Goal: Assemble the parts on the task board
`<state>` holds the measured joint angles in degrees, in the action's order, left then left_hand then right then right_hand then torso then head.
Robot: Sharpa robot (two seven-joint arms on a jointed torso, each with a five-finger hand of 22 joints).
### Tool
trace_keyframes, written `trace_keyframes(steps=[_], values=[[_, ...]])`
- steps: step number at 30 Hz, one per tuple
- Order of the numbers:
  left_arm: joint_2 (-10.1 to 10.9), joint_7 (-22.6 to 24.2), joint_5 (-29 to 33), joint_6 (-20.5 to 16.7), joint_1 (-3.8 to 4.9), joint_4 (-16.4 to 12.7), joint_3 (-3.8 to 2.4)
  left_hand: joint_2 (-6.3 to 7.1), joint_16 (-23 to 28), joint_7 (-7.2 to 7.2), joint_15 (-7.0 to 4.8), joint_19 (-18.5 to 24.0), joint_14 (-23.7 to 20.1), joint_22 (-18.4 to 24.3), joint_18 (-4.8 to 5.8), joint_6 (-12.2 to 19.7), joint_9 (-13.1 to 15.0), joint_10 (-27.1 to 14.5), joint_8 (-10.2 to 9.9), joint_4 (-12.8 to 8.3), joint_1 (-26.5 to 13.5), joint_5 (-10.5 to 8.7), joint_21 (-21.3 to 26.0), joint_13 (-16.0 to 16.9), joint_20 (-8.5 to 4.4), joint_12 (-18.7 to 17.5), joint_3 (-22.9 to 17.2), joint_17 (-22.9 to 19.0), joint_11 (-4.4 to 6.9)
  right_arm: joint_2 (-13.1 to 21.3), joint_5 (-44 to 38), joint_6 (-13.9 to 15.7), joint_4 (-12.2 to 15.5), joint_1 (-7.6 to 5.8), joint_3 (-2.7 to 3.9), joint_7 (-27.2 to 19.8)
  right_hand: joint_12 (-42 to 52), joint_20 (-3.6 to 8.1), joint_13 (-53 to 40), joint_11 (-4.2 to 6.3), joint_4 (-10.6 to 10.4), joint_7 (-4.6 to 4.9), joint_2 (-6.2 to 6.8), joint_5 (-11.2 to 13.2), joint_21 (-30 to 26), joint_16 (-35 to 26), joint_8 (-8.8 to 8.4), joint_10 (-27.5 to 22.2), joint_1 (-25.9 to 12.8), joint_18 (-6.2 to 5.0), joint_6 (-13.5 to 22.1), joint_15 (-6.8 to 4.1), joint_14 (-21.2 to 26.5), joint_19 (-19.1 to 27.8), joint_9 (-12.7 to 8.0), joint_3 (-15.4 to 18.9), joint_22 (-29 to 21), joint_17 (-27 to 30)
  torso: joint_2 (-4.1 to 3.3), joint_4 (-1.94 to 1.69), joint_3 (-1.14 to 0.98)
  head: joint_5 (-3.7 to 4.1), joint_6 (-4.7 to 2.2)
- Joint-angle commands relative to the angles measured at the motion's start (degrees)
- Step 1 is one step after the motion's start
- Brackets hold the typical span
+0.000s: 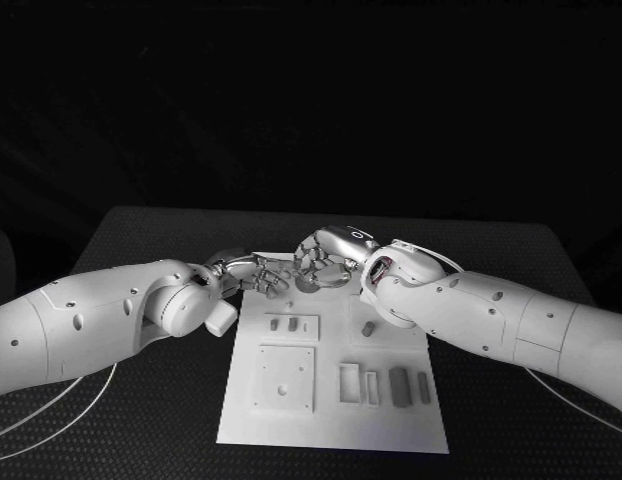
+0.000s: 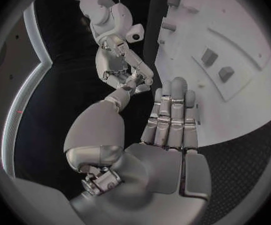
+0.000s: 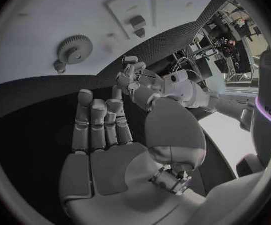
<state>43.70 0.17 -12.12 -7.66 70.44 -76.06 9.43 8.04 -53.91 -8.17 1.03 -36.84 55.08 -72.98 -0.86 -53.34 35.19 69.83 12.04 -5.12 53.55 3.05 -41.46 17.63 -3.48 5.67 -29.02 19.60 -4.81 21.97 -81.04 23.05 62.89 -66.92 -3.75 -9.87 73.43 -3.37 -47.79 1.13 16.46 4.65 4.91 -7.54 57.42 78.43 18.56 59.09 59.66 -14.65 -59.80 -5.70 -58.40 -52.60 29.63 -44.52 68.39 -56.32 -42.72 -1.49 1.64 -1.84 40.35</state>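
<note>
L hand (image 1: 242,272) is seen at the far L corner of the task board (image 1: 333,425), fingers straight and side by side, thumb apart, nothing gripped. Grey parts (image 1: 399,383) are laid flat on the board's near half, approx. mid-R. A small gear (image 3: 75,49) is seen on the board's far end, near its edge. R hand (image 1: 329,258) is held just beside the L hand over the far edge, fingers extended, thumb apart, nothing held.
</note>
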Motion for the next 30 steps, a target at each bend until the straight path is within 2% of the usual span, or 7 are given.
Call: trace_keyframes(steps=[1,5,11,17,24,30], values=[[-0.16,0.20,5.81,-0.16,0.07,-0.53,-0.02,0.13,0.70,-0.53,0.36,0.06,-0.54,-0.07,0.51,0.40,-0.43,-0.05,-0.25,-1.49,1.27,-0.22,0.28,-0.48,-0.87,-0.78,-0.42,0.01,-0.50,-0.02,0.10,0.29,0.08,0.00,0.02,0.30,-0.28,-0.06,-0.09,-0.09,-0.06,0.52,0.06,0.03,-0.09,-0.07,0.26,0.48,-0.49,-0.34,-0.86,-0.33,-0.05,-0.43,0.64,-0.32,0.06,0.06,-0.02,0.03,-0.01,0.01,-0.03],[0.00,0.83,6.63,-2.83,0.06,-1.01,0.09,0.34,1.31,-1.64,0.46,-0.23,-0.20,-0.12,0.42,2.49,-1.12,0.17,-1.07,-3.23,2.98,-0.21,0.37,-1.05,-0.71,-1.27,-0.82,-0.02,-0.75,0.22,4.46,0.91,0.55,0.00,0.02,2.61,-0.29,-0.05,-0.10,-0.09,-0.07,0.52,0.07,0.02,-0.08,-0.07,0.26,0.49,-0.51,-0.35,-0.86,-0.33,-0.06,-0.44,0.65,-0.33,0.07,0.06,-0.02,-0.02,-0.02,0.06,-0.15],[0.32,5.18,8.80,-9.19,0.05,-1.65,0.12,0.62,1.98,-1.69,0.54,-0.54,0.11,-0.12,0.31,2.85,-1.09,-0.10,-0.31,-5.19,5.19,-0.18,0.52,-1.75,-0.62,-1.73,-1.43,-0.04,-1.08,0.24,11.93,-0.21,0.15,0.00,0.05,5.22,-0.27,-0.01,-0.14,-0.05,-0.06,0.49,-0.04,-0.43,-0.03,-0.02,0.29,0.63,-0.71,-0.35,-0.93,-0.38,-0.18,-0.55,0.74,-0.42,0.09,0.07,0.00,0.04,-0.02,0.06,-0.23],[0.23,8.28,11.76,-12.99,0.05,-2.29,0.13,1.45,2.83,-1.38,0.83,-0.47,-0.05,-0.05,0.42,3.10,-1.11,0.13,0.70,-6.99,6.81,-0.16,0.98,-2.32,-0.34,-1.72,-1.79,-0.03,-1.12,-0.01,17.05,-0.41,-0.30,0.00,0.07,7.10,-0.30,0.04,-0.18,-0.05,0.01,0.48,-0.23,-1.18,-0.01,0.00,0.26,0.72,-1.08,-0.35,-0.88,-0.43,-0.25,-0.60,0.83,-0.37,0.11,0.11,-0.01,0.05,0.00,0.11,-0.41],[-0.28,9.57,14.74,-16.89,0.05,-3.68,0.19,1.90,3.67,-1.68,1.09,-0.56,-0.14,0.21,0.37,3.38,-1.22,-0.42,1.34,-7.28,7.17,-0.17,1.50,-2.88,-0.11,-1.82,-2.16,-0.12,-1.51,-0.55,18.37,0.19,-0.48,0.00,0.17,9.39,-0.35,0.07,-0.19,-0.05,0.06,0.48,-0.44,-1.48,-0.01,0.00,0.23,0.72,-1.26,-0.35,-0.83,-0.45,-0.25,-0.59,0.89,-0.33,0.12,0.12,-0.01,-0.03,0.00,-0.01,-0.74],[-0.63,7.53,14.42,-18.95,0.05,-4.42,0.23,2.47,3.99,-1.50,1.07,-0.86,0.21,0.31,0.29,3.12,-1.20,-0.19,2.03,-7.43,7.44,-0.16,1.68,-3.09,-0.09,-1.68,-2.34,-0.06,-1.43,-0.90,19.11,0.96,-0.55,0.00,0.38,10.18,-0.36,0.07,-0.20,-0.05,0.07,0.48,-0.46,-1.51,-0.01,0.00,0.22,0.72,-1.30,-0.35,-0.83,-0.45,-0.25,-0.59,0.90,-0.32,0.12,0.12,0.01,-0.01,-0.01,-0.01,-0.94]])
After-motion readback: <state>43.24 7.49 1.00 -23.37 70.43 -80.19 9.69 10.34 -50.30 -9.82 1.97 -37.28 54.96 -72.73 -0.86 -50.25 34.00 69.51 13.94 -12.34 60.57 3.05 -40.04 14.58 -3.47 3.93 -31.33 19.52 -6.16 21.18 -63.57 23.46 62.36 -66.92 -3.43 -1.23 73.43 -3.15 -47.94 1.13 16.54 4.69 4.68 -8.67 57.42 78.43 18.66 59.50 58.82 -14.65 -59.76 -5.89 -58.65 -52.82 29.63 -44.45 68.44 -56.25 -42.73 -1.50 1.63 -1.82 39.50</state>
